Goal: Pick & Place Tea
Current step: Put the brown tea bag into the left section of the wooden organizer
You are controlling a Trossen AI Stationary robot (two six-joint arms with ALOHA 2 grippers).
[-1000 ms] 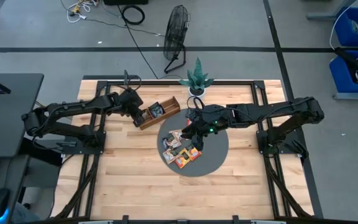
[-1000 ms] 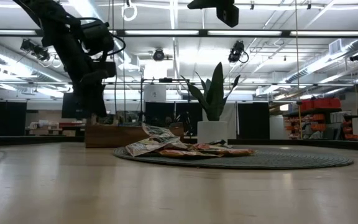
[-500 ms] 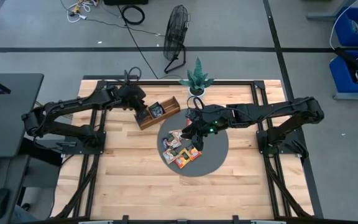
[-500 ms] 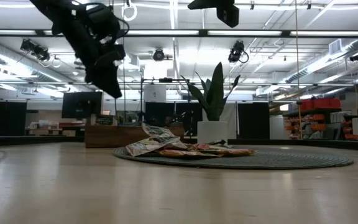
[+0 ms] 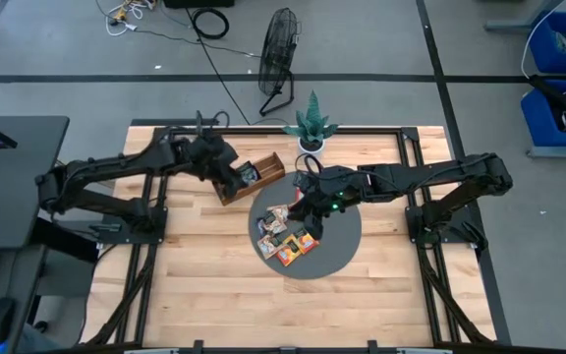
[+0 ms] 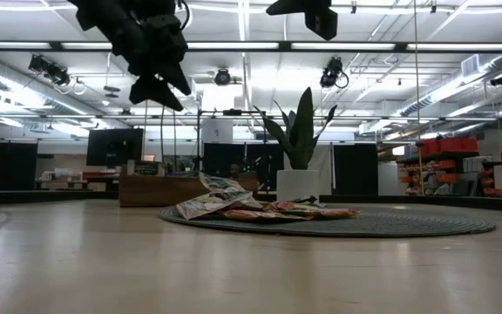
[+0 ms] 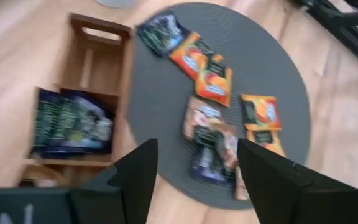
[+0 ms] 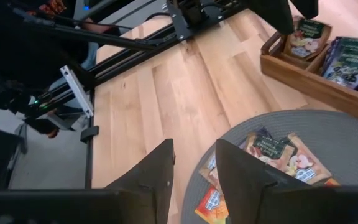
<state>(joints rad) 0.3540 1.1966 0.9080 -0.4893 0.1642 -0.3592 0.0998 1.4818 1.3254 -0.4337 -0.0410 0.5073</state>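
Left tool hovers, seemingly empty, above wooden tray on table.

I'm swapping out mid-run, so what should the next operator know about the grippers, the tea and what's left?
Left gripper: fingers open, empty, raised over the wooden tray.
Right gripper: fingers apart, nothing between them, hovering over the round grey mat.
Done: dark sachets lie in one tray compartment, and the right wrist view shows another sachet in a neighbouring one.
Left: a loose pile of tea sachets on the mat, orange, dark and pale, some overlapping. At least one tray compartment looks empty.
Suggested next: pick one sachet from the pile's edge and carry it to the tray.
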